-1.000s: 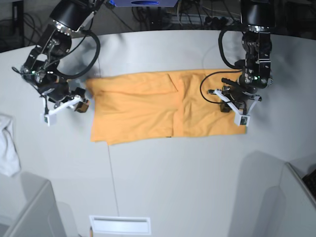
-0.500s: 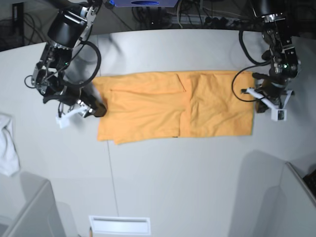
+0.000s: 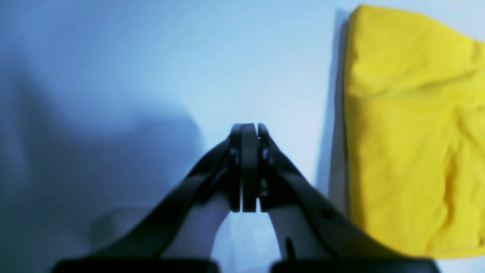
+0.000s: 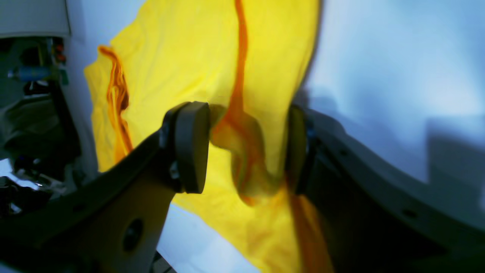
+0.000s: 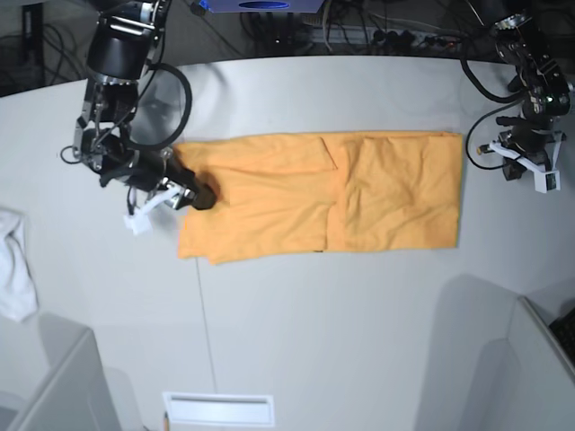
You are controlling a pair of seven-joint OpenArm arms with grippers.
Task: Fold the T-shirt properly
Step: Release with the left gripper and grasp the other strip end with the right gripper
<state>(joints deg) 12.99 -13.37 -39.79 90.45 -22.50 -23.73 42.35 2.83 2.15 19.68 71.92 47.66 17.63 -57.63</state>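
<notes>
The light-orange T-shirt point(image 5: 332, 193) lies flat on the white table point(image 5: 314, 341), folded into a long rectangle. My right gripper point(image 5: 199, 195) is over the shirt's left edge. In the right wrist view, the right gripper point(image 4: 246, 151) has its jaws partly closed above the T-shirt point(image 4: 246, 159), not yet gripping it. My left gripper point(image 5: 523, 167) is off the shirt, just past its right edge. In the left wrist view the left gripper point(image 3: 249, 129) is shut and empty over bare table, with the T-shirt point(image 3: 409, 132) to its right.
A small white cloth point(image 5: 13, 265) lies at the table's left edge. A white slotted tray point(image 5: 218, 409) sits at the front edge. Grey partitions stand at the front left point(image 5: 54, 386) and front right point(image 5: 503, 359). Cables run along the back.
My left gripper has let go of the shirt's right edge and moved right, off the cloth. My right gripper has moved from beside the shirt to over its left edge, with its jaws still partly open.
</notes>
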